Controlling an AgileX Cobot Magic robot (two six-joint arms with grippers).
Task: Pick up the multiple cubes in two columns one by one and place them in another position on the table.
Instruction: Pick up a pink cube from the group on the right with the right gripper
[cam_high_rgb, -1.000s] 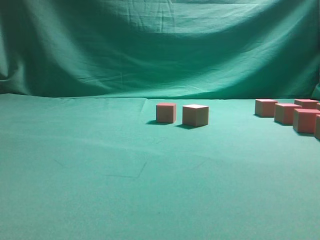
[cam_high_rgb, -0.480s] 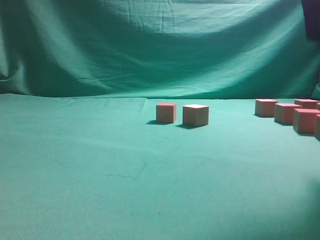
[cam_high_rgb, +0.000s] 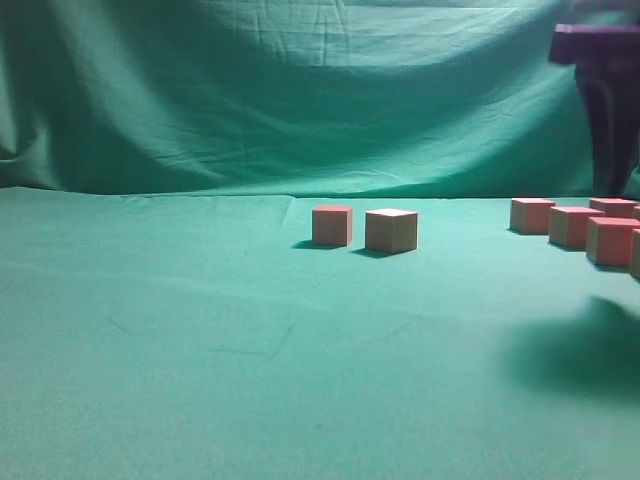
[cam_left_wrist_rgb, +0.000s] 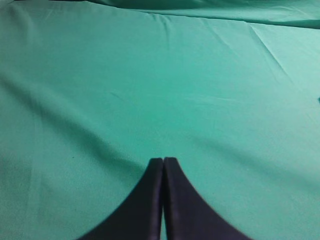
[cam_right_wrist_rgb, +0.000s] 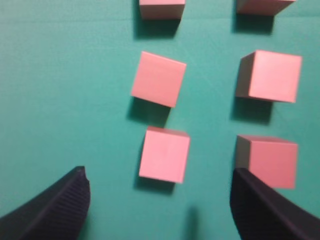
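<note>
Two salmon cubes stand side by side at mid-table, one (cam_high_rgb: 332, 225) left of the other (cam_high_rgb: 391, 230). Several more cubes stand in two columns at the far right (cam_high_rgb: 575, 226). The right wrist view looks down on these columns: the nearest left-column cube (cam_right_wrist_rgb: 164, 154) lies just ahead of my open, empty right gripper (cam_right_wrist_rgb: 159, 200), with another cube (cam_right_wrist_rgb: 159, 79) beyond it and right-column cubes (cam_right_wrist_rgb: 270, 161) beside. My right arm (cam_high_rgb: 603, 95) hangs above the columns. My left gripper (cam_left_wrist_rgb: 163, 162) is shut and empty over bare table (cam_left_wrist_rgb: 150, 90).
The teal-green cloth table (cam_high_rgb: 200, 330) stretches wide to the left and front. A draped green backdrop (cam_high_rgb: 300, 90) closes the far side. The arm's dark shadow (cam_high_rgb: 575, 350) falls on the cloth at the front right.
My right arm has come down into the exterior view at the upper right, over the cube columns, and its shadow now lies on the cloth. The cubes have not moved.
</note>
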